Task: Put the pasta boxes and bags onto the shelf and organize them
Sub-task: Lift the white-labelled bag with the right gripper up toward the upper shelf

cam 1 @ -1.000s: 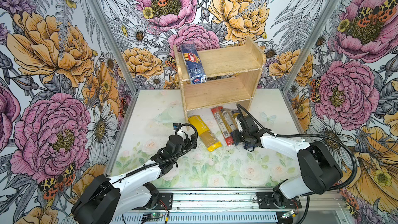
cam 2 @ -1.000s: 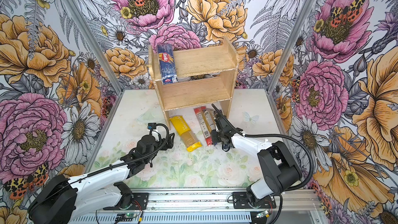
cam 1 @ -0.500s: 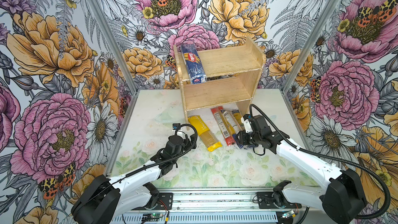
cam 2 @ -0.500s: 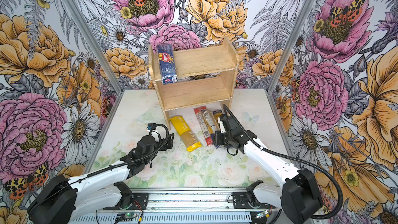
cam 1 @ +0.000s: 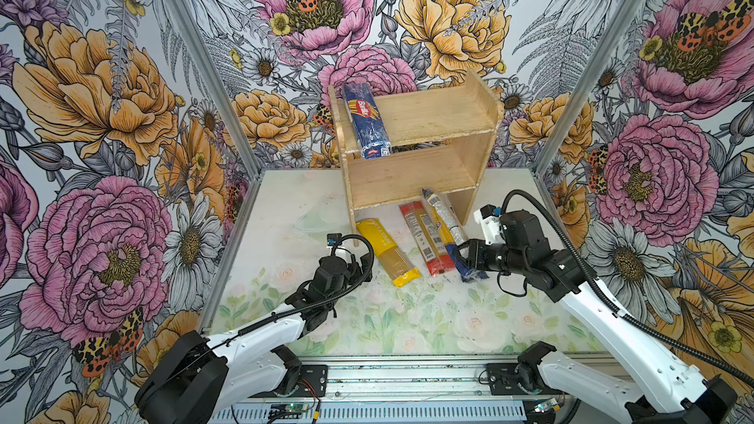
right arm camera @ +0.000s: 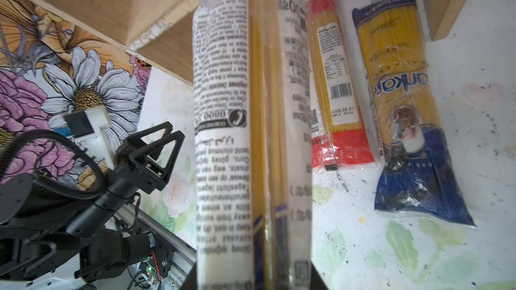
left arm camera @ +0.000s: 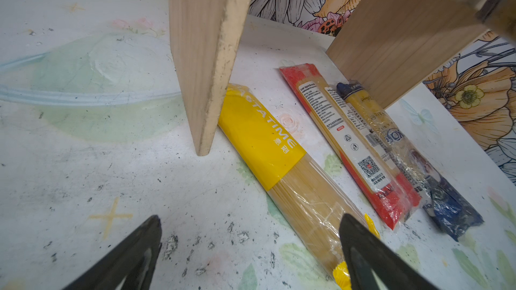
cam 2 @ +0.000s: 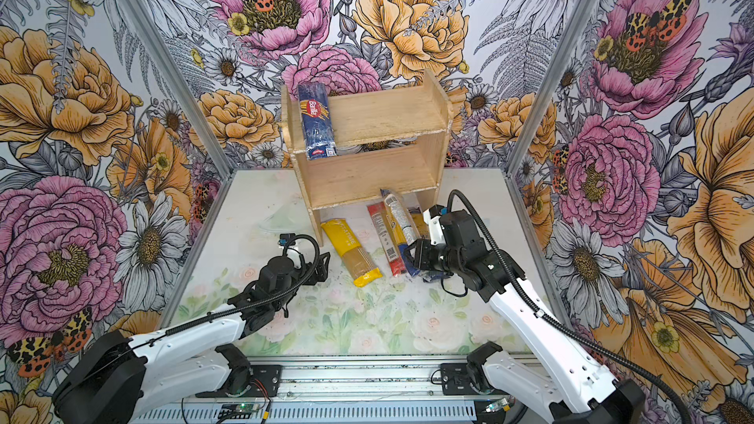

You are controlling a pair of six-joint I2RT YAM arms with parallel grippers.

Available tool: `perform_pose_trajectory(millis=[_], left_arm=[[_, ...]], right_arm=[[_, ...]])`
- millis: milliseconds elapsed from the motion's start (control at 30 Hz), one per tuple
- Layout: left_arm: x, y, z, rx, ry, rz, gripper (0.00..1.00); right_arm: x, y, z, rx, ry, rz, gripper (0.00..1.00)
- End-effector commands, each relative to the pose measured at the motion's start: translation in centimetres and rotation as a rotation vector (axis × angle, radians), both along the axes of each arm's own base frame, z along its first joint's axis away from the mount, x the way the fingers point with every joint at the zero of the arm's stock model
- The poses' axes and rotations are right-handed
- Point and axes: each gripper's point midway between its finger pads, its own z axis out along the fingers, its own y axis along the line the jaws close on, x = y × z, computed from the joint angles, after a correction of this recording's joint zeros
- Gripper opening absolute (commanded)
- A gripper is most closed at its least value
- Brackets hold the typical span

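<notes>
Picture the tabletop [cam 1: 285, 214] from above as a clock face, with 12 at the back wall. The wooden two-tier shelf [cam 1: 428, 116] stands at 12. One dark blue Barilla pack [cam 1: 366, 122] lies front to back on its top tier, at the 9 o'clock end.

Four long spaghetti packs are between the centre and the shelf, side by side, each pointing roughly toward 12. From 9 round to 3 they are the yellow-ended pack [cam 1: 385, 250], the red-ended pack [cam 1: 424, 238], the white-labelled pack [cam 1: 442, 214] and the yellow-and-blue pack [right arm camera: 402, 107].

These packs look light. They are stiff lengthwise, but the strands are brittle and the film wrap is slick and crinkly. The safest hold is probably across the narrow width near the middle, so neither end sags or swings.

The right pincer [cam 1: 463, 256], just toward 3 from centre, is closed tight across the white-labelled pack near its 6 o'clock end. The pack is raised off the tabletop, and its far end points at the front edge of the lower tier. Whether it touches the wood cannot be told. With the hold this far back, the far end may tip.

The left pincer [left arm camera: 248, 227], just toward 9 from centre, is spread fully wide and holds nothing. It hovers low beside the near end of the yellow-ended pack.
</notes>
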Motion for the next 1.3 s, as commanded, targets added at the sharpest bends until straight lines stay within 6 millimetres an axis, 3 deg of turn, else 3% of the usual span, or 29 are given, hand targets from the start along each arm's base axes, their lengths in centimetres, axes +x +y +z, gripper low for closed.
perform_pose_trajectory(millis=[0,667,1000,1267], left_arm=[[0.0,0.2,0.1,-0.010,-0.010,0.015,0.99],[-0.2,0.2,0.7,-0.018,-0.025,0.008,0.99],[-0.3,0.4,1.3,-0.037,-0.042,0.020,0.99],[-0.6,1.1,1.4,-0.025,-0.052,0.034,0.99]], right_arm=[[0.4,1.0,8.4,0.149,-0.226,0.033,0.00],[-1.9,0.7,19.6,0.239,-0.486,0.109,0.00],[-0.6,1.3,23.7,0.234,-0.577,0.140,0.00],[0.6,0.7,27.3,0.217,-0.669,0.087,0.00]])
